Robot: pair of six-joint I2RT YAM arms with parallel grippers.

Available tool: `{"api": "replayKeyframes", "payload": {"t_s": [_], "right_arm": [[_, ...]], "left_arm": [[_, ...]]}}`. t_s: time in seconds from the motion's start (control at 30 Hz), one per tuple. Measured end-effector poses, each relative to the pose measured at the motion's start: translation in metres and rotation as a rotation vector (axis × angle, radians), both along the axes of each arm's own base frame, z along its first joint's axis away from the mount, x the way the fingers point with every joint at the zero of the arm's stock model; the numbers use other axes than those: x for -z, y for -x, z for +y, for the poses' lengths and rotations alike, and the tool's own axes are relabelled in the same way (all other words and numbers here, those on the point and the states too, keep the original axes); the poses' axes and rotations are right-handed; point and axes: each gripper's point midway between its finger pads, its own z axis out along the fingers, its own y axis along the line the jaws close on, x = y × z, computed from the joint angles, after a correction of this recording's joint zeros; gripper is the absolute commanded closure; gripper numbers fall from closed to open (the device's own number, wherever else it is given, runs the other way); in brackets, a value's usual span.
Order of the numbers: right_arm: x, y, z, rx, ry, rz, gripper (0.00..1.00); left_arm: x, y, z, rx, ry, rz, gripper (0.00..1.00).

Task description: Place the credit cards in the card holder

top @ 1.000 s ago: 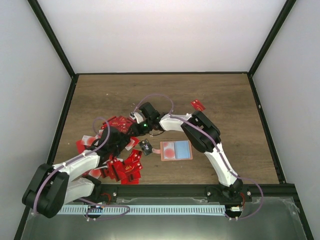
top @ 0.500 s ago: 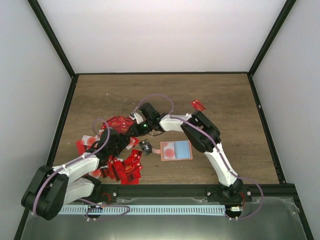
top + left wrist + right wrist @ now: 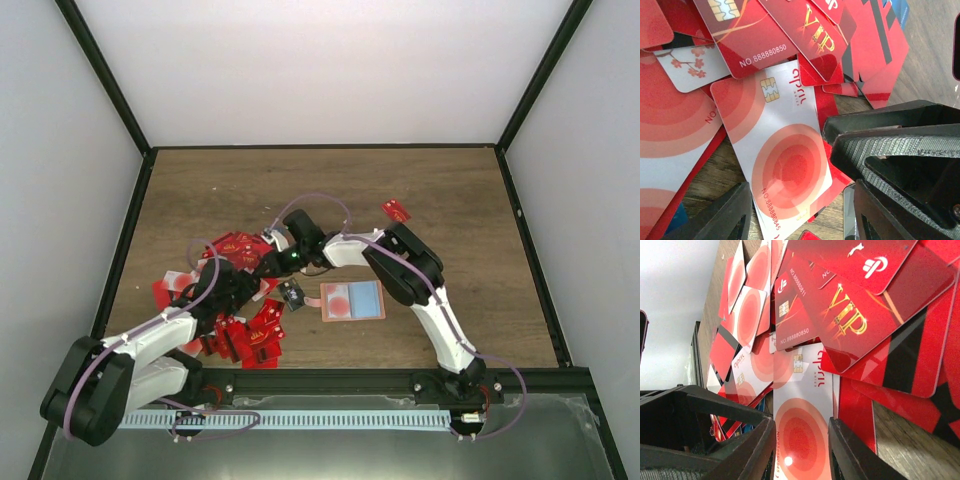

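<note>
Card holder [image 3: 352, 300]: lies open, ready to receive.
Credit cards [image 3: 245, 335]: heaped left of it.
Pale red-ringed card [image 3: 777, 150]: flat in the heap (chip up).
Left gripper [image 3: 800, 210]: spread wide, straddling that card, presumably to pinch it.
Right gripper [image 3: 800, 455]: parted, holding nothing.

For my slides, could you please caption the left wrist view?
Left jaws open over a pink-white card among red credit cards.

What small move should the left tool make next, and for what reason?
Probably close the left tool on the pale pink-white plastic card with red circles: it lies mostly uncovered between its open jaws, not yet pinched. The right tool stands partly closed over what looks like the same card, so it should likely wait.
</note>
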Motion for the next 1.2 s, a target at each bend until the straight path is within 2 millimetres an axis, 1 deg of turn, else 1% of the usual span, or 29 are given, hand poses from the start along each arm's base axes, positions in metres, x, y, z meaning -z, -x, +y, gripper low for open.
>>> {"api": "replayKeyframes", "payload": {"t_s": [0.17,0.37,0.6,0.73,0.87,0.97,1.07,1.2], "right_arm": [[-0.001,0.005,-0.003,-0.003,-0.001,0.016,0.68],[-0.002,0.018,-0.01,-0.029,-0.007,0.067,0.68],[-0.005,0.033,-0.01,-0.068,-0.023,0.131,0.68],[-0.013,0.055,-0.004,-0.138,-0.051,0.178,0.68],[-0.011,0.082,0.001,-0.194,-0.041,0.211,0.68],[-0.008,0.085,0.0,-0.195,-0.032,0.22,0.68],[-0.005,0.084,-0.003,-0.188,-0.026,0.226,0.68],[-0.001,0.085,-0.012,-0.178,-0.013,0.231,0.68]], "left_arm": [[-0.001,0.003,0.0,0.018,-0.002,0.001,0.45],[-0.004,0.007,0.002,0.031,-0.015,-0.005,0.48],[-0.021,-0.002,-0.001,0.042,0.001,-0.073,0.51],[-0.028,-0.008,-0.002,0.04,0.01,-0.103,0.52],[-0.034,-0.012,-0.006,0.048,0.029,-0.13,0.53],[-0.029,-0.012,-0.009,0.063,0.027,-0.121,0.54],[-0.028,-0.013,-0.011,0.081,0.021,-0.123,0.54],[-0.02,-0.01,-0.015,0.133,-0.01,-0.096,0.55]]}}
